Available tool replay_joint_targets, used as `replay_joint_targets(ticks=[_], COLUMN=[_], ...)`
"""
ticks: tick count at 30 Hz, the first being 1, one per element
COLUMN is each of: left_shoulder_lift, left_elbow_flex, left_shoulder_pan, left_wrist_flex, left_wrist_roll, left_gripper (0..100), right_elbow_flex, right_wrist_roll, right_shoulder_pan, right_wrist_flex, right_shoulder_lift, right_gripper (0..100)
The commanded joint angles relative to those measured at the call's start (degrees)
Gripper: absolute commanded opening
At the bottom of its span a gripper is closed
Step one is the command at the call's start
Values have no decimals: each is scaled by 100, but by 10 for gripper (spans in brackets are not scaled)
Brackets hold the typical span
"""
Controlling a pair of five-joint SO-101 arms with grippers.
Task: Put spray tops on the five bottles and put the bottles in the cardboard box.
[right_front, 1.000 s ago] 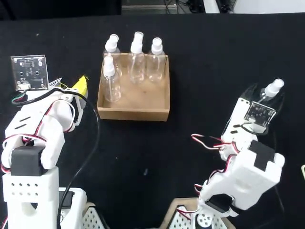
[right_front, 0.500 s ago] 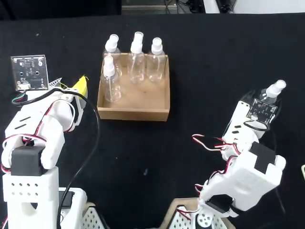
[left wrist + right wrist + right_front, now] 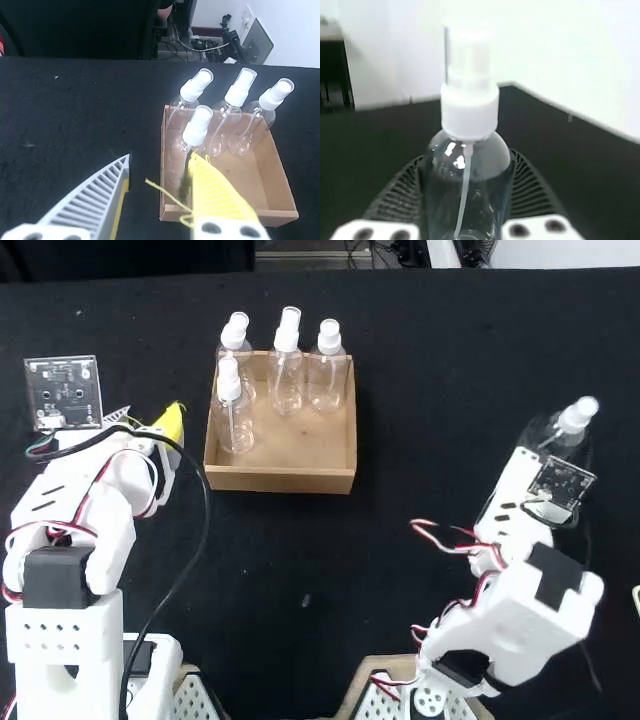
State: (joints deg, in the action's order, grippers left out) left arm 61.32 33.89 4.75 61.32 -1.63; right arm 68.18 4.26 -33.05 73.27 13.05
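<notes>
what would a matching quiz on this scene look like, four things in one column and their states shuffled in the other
Things
1. cardboard box
2. left gripper
3. right gripper
4. fifth bottle

States
A. shut around something
B. spray top on, held away from the box
C. open, holding nothing, beside the box
D. has four bottles standing in it

Pairs: 1-D, 2-C, 3-A, 4-B
</notes>
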Motion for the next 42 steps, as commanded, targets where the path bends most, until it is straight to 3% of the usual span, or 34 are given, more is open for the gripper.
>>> replay_joint_targets(ticks=[1, 5, 10, 16, 21, 28, 34, 37, 42], left_shoulder_lift=[290, 1046, 1688, 1741, 1758, 1758, 1758, 1758, 1758], left_elbow_flex=[-57, 180, 919, 1877, 2545, 3398, 4163, 4444, 4936], left_shoulder_pan=[154, 312, 374, 338, 119, 110, 110, 101, 101], left_wrist_flex=[158, 176, 123, -598, -1020, -1697, -2593, -2822, -3182], left_wrist_roll=[44, 44, 53, 53, 18, 0, 0, -18, -633], left_gripper=[173, 173, 173, 173, 173, 173, 173, 173, 173], right_elbow_flex=[189, 453, 382, 233, 215, 127, -382, -734, -1174], right_wrist_roll=[44, 176, 158, 158, 158, 158, 158, -193, -598], right_shoulder_pan=[70, 466, 1187, 2479, 3692, 4782, 5020, 4993, 5046], right_wrist_flex=[9, -1169, -3745, -5864, -6145, -6127, -6136, -6127, -6127], right_shoulder_lift=[-901, -2273, -4391, -6475, -7011, -7011, -6343, -5587, -4637], right_gripper=[11, 11, 11, 11, 11, 11, 11, 11, 11])
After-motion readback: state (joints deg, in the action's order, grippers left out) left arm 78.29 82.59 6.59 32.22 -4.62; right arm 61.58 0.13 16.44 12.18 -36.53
